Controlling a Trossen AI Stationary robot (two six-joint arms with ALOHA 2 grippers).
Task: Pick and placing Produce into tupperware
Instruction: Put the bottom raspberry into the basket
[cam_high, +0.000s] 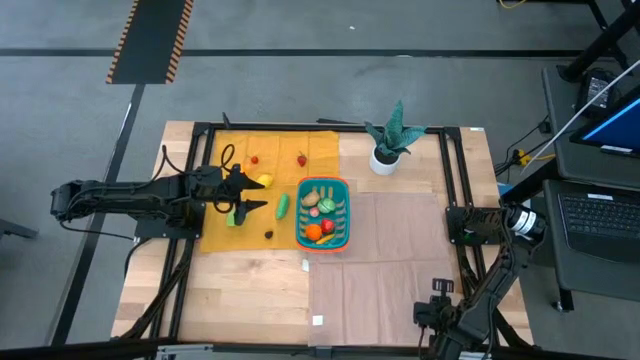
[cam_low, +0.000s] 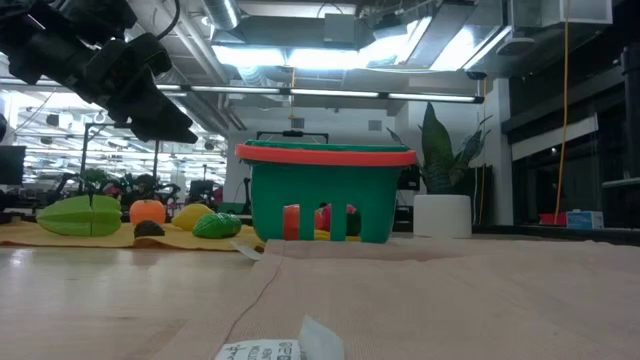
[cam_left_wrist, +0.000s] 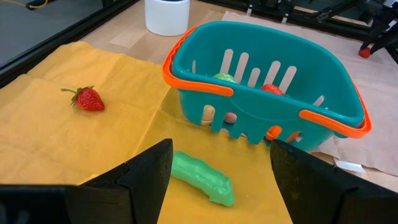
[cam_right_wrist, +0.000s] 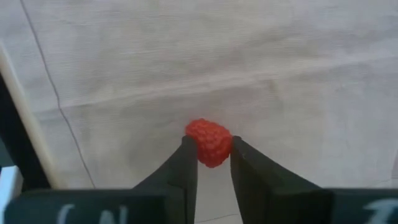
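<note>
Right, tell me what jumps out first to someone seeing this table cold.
The teal basket with its orange rim stands mid-table, already holding several toy pieces. Beside it on the yellow cloth lies a green pod, with the open left gripper aimed at it. At the table's right edge, the right gripper pinches a red raspberry.

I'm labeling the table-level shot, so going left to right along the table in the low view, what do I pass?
Green star-shaped fruit → orange fruit → yellow fruit → green vegetable → teal basket → white plant pot.
</note>
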